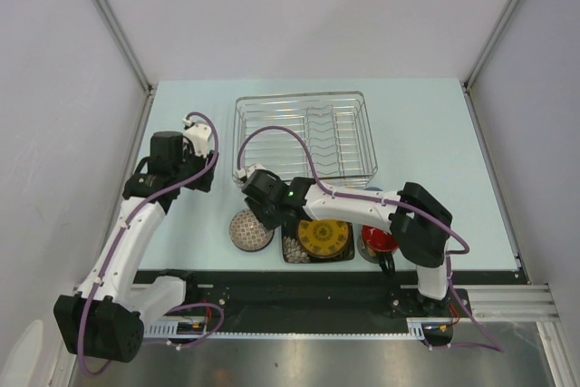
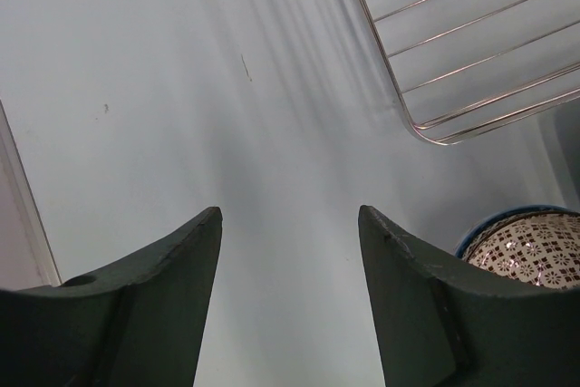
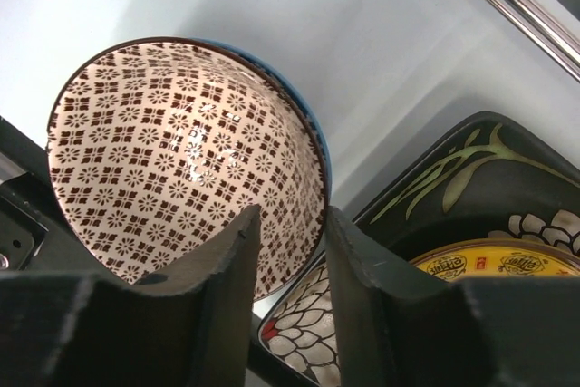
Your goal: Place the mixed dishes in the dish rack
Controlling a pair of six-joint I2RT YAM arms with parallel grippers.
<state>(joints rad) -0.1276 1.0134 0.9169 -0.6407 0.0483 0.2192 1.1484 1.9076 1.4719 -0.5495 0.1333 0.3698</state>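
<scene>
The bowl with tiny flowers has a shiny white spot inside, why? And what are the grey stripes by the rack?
Right wrist view: the spot in the bowl is glare from a light. Left wrist view: the soft stripes on the table look like shadows of the wires of the dish rack.

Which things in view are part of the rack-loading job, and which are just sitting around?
Job:
- patterned bowl, right gripper straddling its rim
- square black plate
- mug with red inside
- wire dish rack, no dishes in it

Not in play:
- table
- left gripper, open over bare table
The yellow round dish on the black plate is part of the job too.
</scene>
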